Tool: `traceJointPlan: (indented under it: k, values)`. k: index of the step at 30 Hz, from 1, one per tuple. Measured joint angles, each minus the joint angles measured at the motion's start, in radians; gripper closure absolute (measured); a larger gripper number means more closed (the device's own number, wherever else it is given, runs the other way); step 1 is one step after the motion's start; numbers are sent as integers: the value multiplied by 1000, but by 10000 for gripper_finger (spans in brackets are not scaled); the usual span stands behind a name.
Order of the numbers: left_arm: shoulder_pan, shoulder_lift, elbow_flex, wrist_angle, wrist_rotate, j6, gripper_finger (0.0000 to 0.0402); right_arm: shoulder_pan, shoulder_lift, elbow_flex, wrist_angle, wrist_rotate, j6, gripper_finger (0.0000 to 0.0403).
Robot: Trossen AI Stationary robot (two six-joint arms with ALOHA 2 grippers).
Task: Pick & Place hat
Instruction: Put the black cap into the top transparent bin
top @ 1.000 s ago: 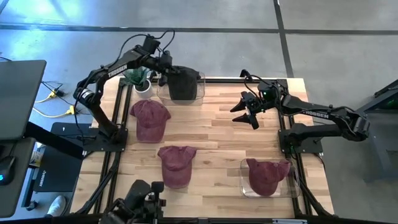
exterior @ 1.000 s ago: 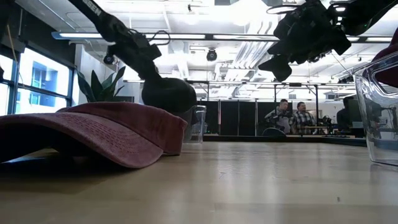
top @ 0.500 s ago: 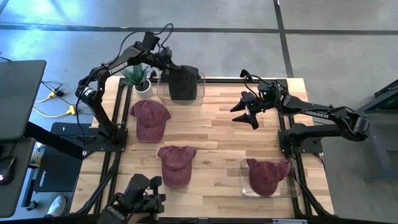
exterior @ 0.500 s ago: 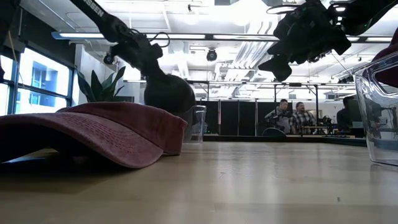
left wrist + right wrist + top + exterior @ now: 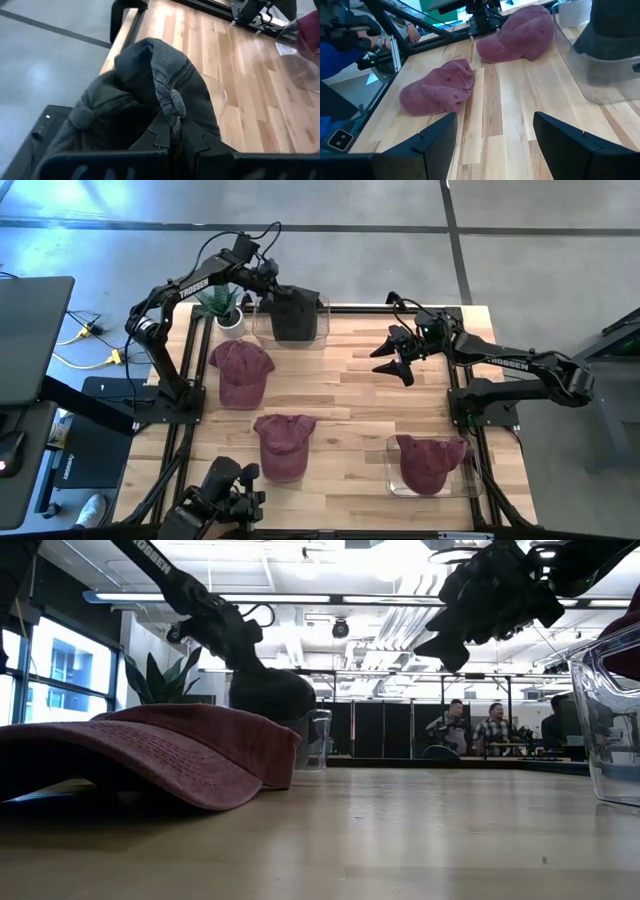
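One risk: the left gripper [image 5: 172, 142], shut on a fold of the dark hat [image 5: 293, 313] hanging below its fingers in the bin [image 5: 322, 320], may snag fabric. The right gripper [image 5: 398, 356] waits open, empty.

A potted plant [image 5: 226, 308] with spiky green leaves is being kept in a white pot at the far left corner of the wooden table [image 5: 345, 395]; its leaves are also being shown against the windows in the low view [image 5: 165, 678]; a dark laptop [image 5: 30, 340] is being held on a stand to the left of the table, with yellow cables [image 5: 85, 345] lying on the grey floor just beside it; a shoe [image 5: 92, 509] is being seen at the near left edge of the floor; in the room beyond the table, two people [image 5: 472, 728] are being seen seated far off under rows of ceiling lights [image 5: 300, 598].
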Motion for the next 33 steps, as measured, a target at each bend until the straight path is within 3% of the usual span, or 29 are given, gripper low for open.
traceJointPlan:
  k: [10,17,23,27,33]
  values:
    - [3,11,0,29,-14,0,387,0,0,0,35,-1,20,146]
    - [18,11,8,55,-21,-61,271,0,0,0,33,-1,19,146]
    - [17,8,120,10,-111,-146,198,0,0,0,32,-1,18,146]
    - [15,3,206,-36,-165,-161,189,0,0,0,26,-1,17,146]
    - [-68,-4,249,-288,-29,23,213,0,0,0,26,-1,17,146]
